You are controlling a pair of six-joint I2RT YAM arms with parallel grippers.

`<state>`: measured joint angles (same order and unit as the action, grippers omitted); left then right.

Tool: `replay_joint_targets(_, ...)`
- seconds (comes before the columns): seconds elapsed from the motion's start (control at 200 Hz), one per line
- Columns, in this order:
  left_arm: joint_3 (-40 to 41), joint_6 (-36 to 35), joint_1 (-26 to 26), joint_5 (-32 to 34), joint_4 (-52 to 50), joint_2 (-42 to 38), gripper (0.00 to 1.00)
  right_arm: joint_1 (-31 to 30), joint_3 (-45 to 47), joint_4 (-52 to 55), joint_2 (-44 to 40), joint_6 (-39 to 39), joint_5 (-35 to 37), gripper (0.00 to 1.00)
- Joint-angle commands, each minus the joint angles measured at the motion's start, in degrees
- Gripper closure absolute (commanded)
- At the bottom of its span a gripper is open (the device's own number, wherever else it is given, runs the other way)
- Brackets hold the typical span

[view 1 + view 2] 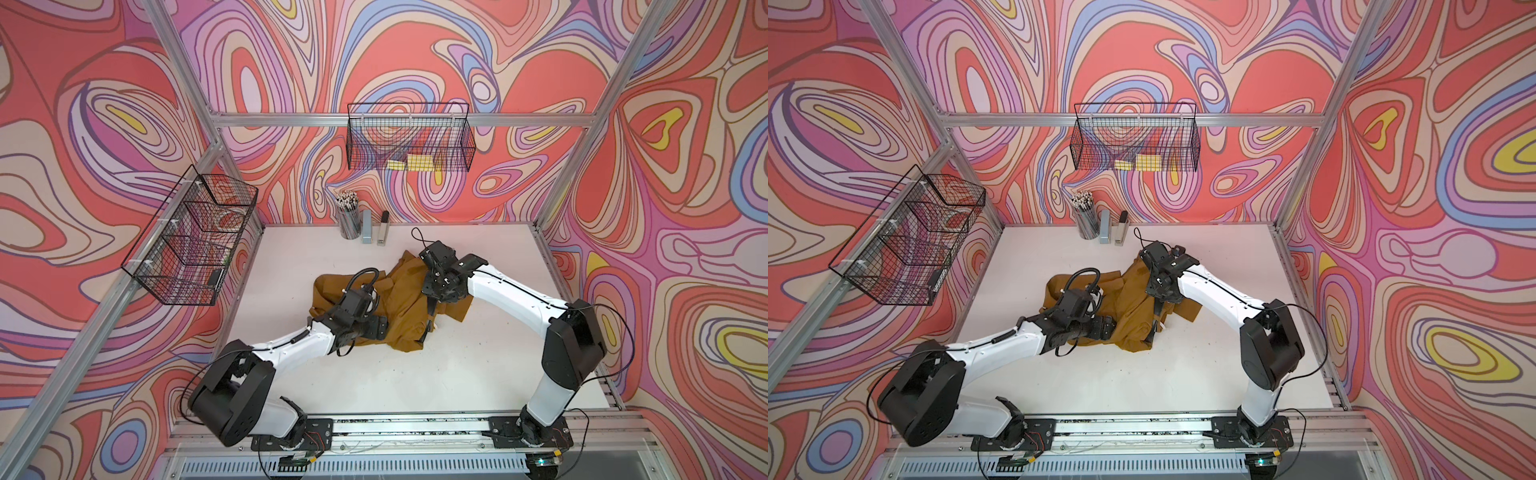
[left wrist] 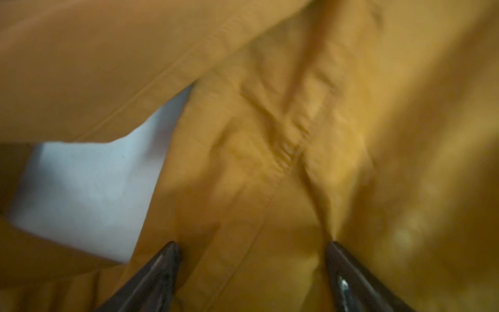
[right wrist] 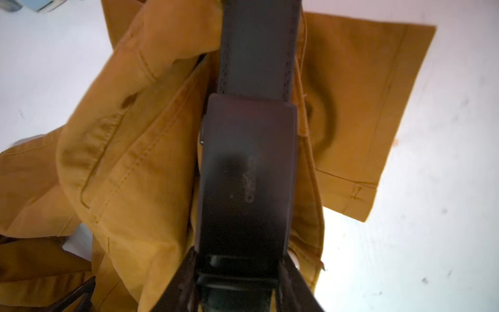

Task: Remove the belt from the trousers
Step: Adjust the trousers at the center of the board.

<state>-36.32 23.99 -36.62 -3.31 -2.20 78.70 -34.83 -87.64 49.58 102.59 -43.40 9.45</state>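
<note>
The mustard trousers (image 1: 401, 303) lie crumpled at the middle of the white table (image 1: 415, 374), and both top views show them (image 1: 1129, 309). The black belt (image 3: 256, 48) runs along the waistband and ends in a flat dark buckle (image 3: 248, 167). My right gripper (image 3: 237, 259) is shut on the buckle, a finger against each of its side edges. In a top view a short dark piece of belt (image 1: 432, 311) shows below that gripper. My left gripper (image 2: 251, 245) stands open over a seam of the trousers (image 2: 283, 151), its tips against the cloth and nothing held.
A cup of pencils (image 1: 348, 220) and two staplers (image 1: 367, 226) (image 1: 382, 228) stand at the table's back edge. Wire baskets hang on the back wall (image 1: 409, 137) and the left frame (image 1: 191, 237). A flat trouser leg (image 3: 378, 108) lies beside the buckle.
</note>
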Motion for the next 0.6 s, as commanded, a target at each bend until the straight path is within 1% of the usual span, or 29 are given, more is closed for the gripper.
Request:
replay_joint_targets(0.0, 4.83, 7.64, -6.31, 3.04, 5.38, -1.79, 0.14, 0.50, -8.25, -0.63, 2.63, 20.57, -0.21, 1.00)
replay_joint_targets(0.07, 5.08, 11.08, -10.83, 5.38, 10.51, -0.38, 0.14, 0.47, -12.77, 0.55, 3.97, 29.18, -4.20, 1.00)
replay_joint_targets(0.135, 3.19, 12.56, -14.82, 7.29, 14.45, 2.49, 0.14, -0.25, -14.92, 0.60, 3.86, 37.00, -6.17, 1.00)
replay_joint_targets(0.205, -0.58, 12.34, -18.93, 9.71, 18.34, 6.28, 0.13, -1.85, -15.24, -0.73, 2.32, 45.66, -5.28, 1.00)
replay_joint_targets(0.28, -4.37, 11.06, -21.96, 11.50, 22.44, 10.02, 0.12, -3.11, -14.41, -3.40, 0.04, 53.00, -1.13, 1.00)
replay_joint_targets(0.366, -6.63, 10.24, -22.79, 12.87, 26.50, 11.52, 0.12, -3.14, -14.52, -5.93, -0.72, 57.98, 3.56, 1.00)
replay_joint_targets(0.401, -7.07, 9.10, -22.79, 13.85, 27.56, 11.15, 0.11, -3.13, -14.74, -6.97, -2.70, 60.32, 4.76, 1.00)
replay_joint_targets(0.441, -7.35, 6.78, -22.79, 14.97, 27.65, 9.71, 0.10, -3.13, -14.47, -8.29, -3.46, 63.14, 5.44, 1.00)
replay_joint_targets(0.501, -7.78, 0.95, -22.71, 17.09, 25.70, 6.54, 0.07, -3.14, -13.41, -11.16, -4.93, 67.04, 5.85, 1.00)
replay_joint_targets(0.541, -7.81, -2.68, -22.49, 18.68, 23.54, 3.57, 0.04, -3.04, -12.45, -13.21, -6.11, 69.60, 4.99, 1.00)
replay_joint_targets(0.591, -7.80, -6.34, -21.38, 18.79, 19.85, -0.34, 0.01, -2.97, -11.39, -15.52, -7.40, 72.98, 3.20, 1.00)
